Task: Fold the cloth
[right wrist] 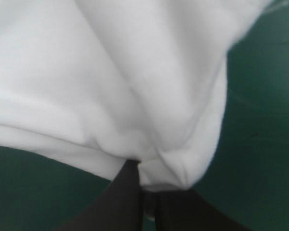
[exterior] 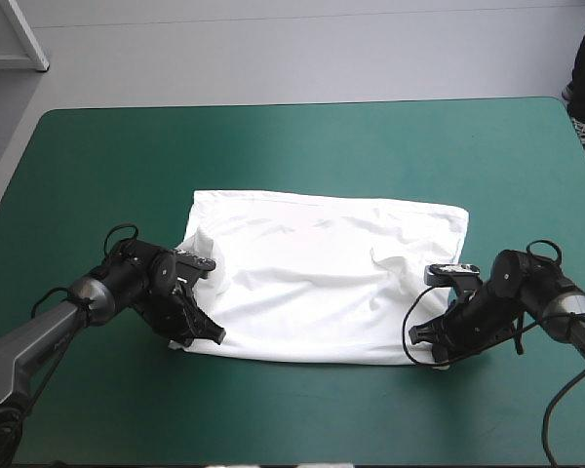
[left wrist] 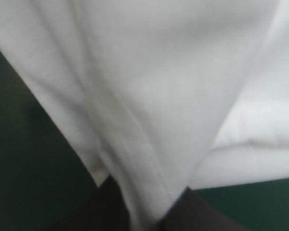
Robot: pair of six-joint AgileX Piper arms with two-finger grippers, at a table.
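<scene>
1. Across the middle of the teal-green table cover (exterior: 292, 146), the white T-shirt (exterior: 322, 278) is lying spread as a rough rectangle, wrinkled here and there and slightly bunched along its left side.
2. At the near left corner, the left gripper (exterior: 203, 332) is pinching the cloth. In its wrist view the black fingers (left wrist: 106, 209) are sitting all but together, with a white fold running between them.
3. At the near right corner, the right gripper (exterior: 432, 343) is doing likewise, its fingers (right wrist: 127, 192) clamping a puckered bit of hem. The view is soft, so it is probably gripping more than one layer, though I cannot be sure.
4. By my reading, the step in hand is gripping the near edge for a fold, and neither corner is looking raised far off the table.
5. Next, both arms are likely needing to lift the corners together and carry them toward the far edge at an even pace, so the edge is landing straight.
</scene>
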